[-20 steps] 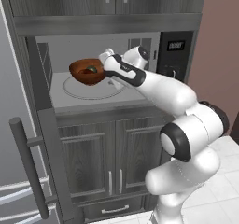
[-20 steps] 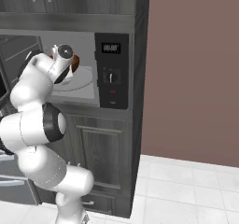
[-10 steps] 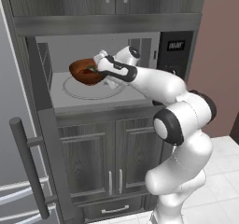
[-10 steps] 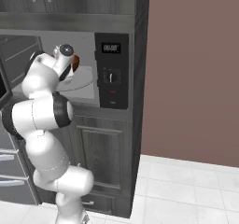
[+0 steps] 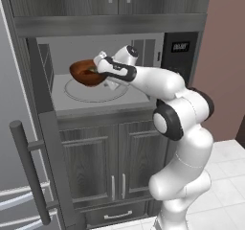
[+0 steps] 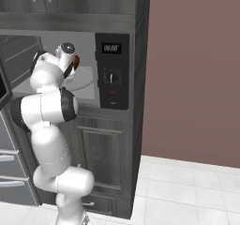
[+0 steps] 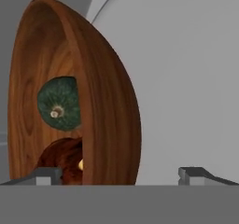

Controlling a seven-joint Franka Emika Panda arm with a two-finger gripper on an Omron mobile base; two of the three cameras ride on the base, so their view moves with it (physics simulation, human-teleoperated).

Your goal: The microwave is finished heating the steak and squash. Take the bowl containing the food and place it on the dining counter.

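- Bowl (image 5: 87, 73): glossy reddish-brown wood, inside the open microwave (image 5: 103, 71), above the round turntable (image 5: 95, 91); looks lifted and tilted, though contact w/ the turntable can't be told for sure.
- Hand view: bowl (image 7: 70, 101) seen edge-on, rim running top to bottom; dark green squash (image 7: 59, 103) inside, reddish-brown steak (image 7: 65, 160) just beside it, nearer the jaws.
- Gripper (image 5: 101, 71) at bowl's right rim; jaws spread wide, one fingertip (image 7: 42, 175) on the bowl's inner side, the other (image 7: 198, 174) well outside the wall, so the rim sits between them. Pinch not clear – can't tell if pads touch the wood.
- Microwave interior light grey; door (image 5: 48, 143) swung open to the left, long grey bar handle (image 5: 29, 171) facing out.
- Black control panel (image 6: 112, 71) w/ small display right of the cavity.
- Dark wood-grain cabinets (image 5: 115, 166) below and above; white tile floor (image 6: 187, 191), brown wall (image 6: 197, 69) at right.
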